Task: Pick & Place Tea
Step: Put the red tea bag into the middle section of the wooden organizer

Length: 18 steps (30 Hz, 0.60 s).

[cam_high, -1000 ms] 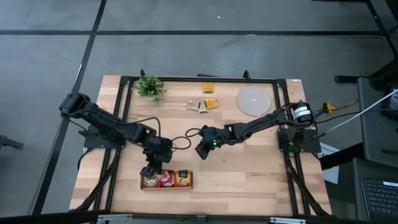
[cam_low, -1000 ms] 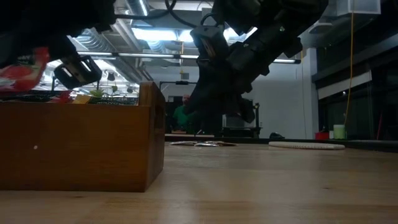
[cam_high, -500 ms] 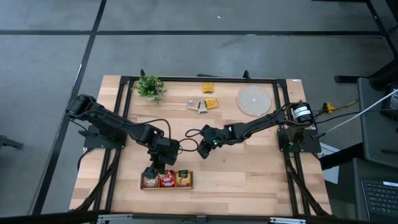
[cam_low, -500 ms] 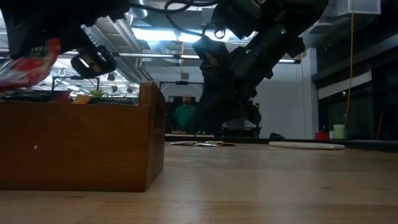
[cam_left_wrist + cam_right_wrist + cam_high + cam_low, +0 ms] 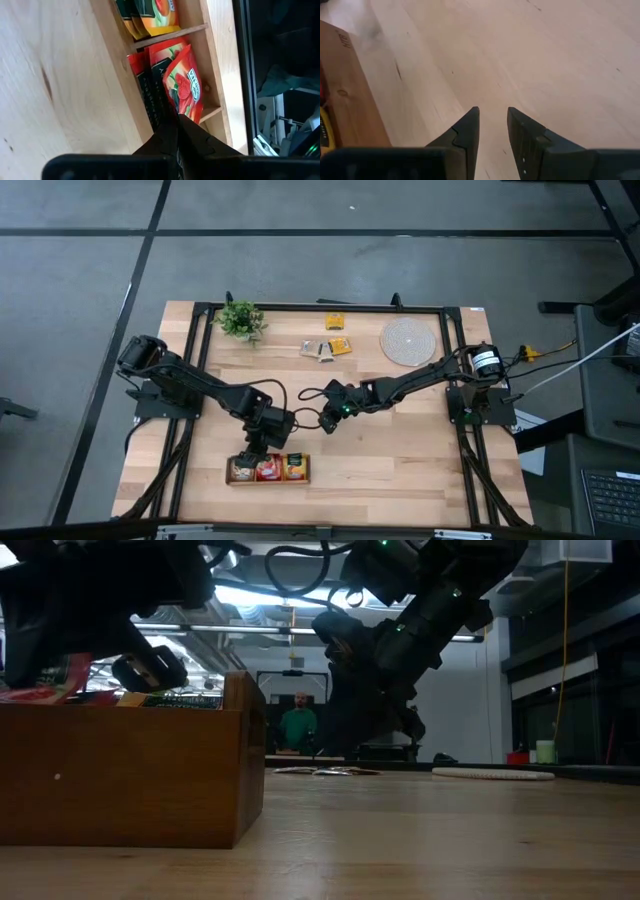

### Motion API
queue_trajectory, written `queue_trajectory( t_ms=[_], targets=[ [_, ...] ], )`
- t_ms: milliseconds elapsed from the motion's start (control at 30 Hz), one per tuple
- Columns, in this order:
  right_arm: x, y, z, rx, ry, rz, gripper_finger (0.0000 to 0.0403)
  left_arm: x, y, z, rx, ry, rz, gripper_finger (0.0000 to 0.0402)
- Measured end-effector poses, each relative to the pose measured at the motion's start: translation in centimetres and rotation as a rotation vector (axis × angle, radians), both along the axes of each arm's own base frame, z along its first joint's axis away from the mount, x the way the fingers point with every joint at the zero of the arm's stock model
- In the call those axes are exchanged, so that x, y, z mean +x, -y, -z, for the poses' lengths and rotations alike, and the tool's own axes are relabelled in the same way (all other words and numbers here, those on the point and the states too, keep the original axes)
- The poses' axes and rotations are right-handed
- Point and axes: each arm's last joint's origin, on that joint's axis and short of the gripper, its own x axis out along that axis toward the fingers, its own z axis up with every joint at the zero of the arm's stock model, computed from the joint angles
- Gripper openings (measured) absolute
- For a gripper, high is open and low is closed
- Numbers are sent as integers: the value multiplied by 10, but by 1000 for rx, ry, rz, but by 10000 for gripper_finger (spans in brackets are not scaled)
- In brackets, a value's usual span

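The left gripper [image 5: 176, 131] pinches a red tea sachet [image 5: 184, 90] over the middle compartment of the wooden tray [image 5: 268, 469] — better lowered upright between the sachets before letting go. The right gripper [image 5: 493, 125], beside the tray, stands partly open, empty.

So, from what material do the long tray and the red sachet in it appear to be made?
The tray looks like light, unpainted wood: grain and thin dividers show. The red sachet, pinched by the shut left gripper, seems printed paper or foil with a slight sheen; which one I cannot tell.
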Motion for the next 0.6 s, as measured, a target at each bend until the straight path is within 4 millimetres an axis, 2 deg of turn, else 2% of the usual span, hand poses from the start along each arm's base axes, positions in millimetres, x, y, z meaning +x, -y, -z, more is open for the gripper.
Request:
queue_trajectory(
  t_ms=[300, 600],
  targets=[
    [0, 1, 0, -46, -1, 8, 102, 1, 0, -1, 14, 32, 25, 21],
    [0, 1, 0, -75, -1, -2, 102, 1, -1, -1, 28, 36, 20, 70]
  ],
)
